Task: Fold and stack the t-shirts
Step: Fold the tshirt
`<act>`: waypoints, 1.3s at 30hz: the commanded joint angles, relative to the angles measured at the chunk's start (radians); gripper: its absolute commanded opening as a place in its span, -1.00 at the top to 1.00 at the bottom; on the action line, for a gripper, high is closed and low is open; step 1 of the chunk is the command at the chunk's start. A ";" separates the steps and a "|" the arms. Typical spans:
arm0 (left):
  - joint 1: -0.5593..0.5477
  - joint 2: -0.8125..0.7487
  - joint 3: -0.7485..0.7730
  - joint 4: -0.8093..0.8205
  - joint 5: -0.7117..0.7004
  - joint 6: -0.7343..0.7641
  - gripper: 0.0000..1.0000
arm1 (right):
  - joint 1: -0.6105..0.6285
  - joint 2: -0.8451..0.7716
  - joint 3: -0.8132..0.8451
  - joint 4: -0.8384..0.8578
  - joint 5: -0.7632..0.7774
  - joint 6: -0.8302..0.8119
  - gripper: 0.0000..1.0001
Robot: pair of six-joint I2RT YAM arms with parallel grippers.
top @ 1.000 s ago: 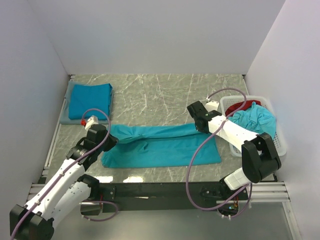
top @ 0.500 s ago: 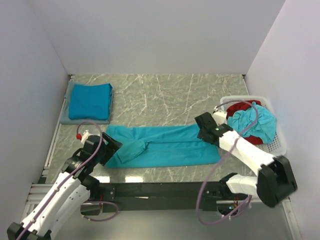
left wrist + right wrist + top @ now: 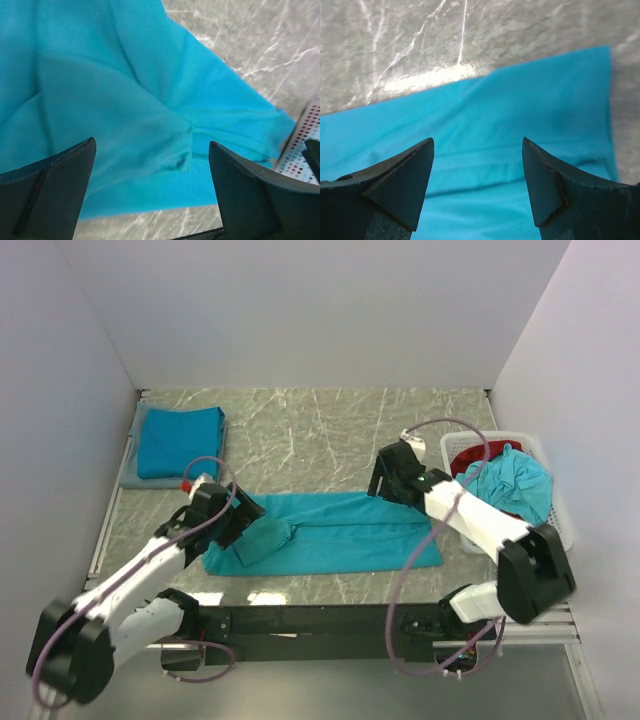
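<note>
A teal t-shirt [image 3: 330, 535] lies on the marble table as a long band folded lengthwise, with a bunched sleeve at its left end. My left gripper [image 3: 250, 517] hovers open over that left end; in the left wrist view the left gripper [image 3: 151, 150] has its dark fingers [image 3: 50, 192] spread wide, with the same shirt [image 3: 115, 100] below and nothing between them. My right gripper [image 3: 382, 485] stands open over the right end; the right wrist view shows the right gripper [image 3: 477, 145] above flat cloth of that shirt [image 3: 520, 125]. A second t-shirt [image 3: 180, 440] lies folded at the back left.
A white lattice basket [image 3: 563, 525] at the right holds a crumpled teal shirt [image 3: 515, 485] and a red garment [image 3: 470, 457]. The folded shirt rests on a grey mat [image 3: 130, 478]. White walls close the left, back and right. A dark rail runs along the near edge.
Both grippers have opened and let go of the shirt. It now lies flat in a folded band. Both arms swung toward the near edge, then back over the shirt's ends.
</note>
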State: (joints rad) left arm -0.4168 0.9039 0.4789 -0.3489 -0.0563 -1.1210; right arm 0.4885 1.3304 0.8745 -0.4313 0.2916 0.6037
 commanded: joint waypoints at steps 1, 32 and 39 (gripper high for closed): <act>-0.004 0.155 0.064 0.217 0.065 0.058 -0.99 | -0.013 0.125 0.072 0.011 -0.037 -0.015 -0.55; -0.020 1.535 1.302 0.453 0.410 0.130 -0.99 | 0.278 -0.204 -0.434 0.240 -0.730 0.103 -0.74; -0.073 1.800 1.654 0.541 0.469 0.004 -0.99 | 0.409 -0.086 -0.333 0.344 -0.711 0.064 -0.78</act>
State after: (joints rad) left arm -0.4519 2.5912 2.0136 0.2119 0.3523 -1.0664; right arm 0.8616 1.2240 0.4740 -0.1421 -0.4099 0.6849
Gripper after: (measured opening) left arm 0.994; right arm 0.887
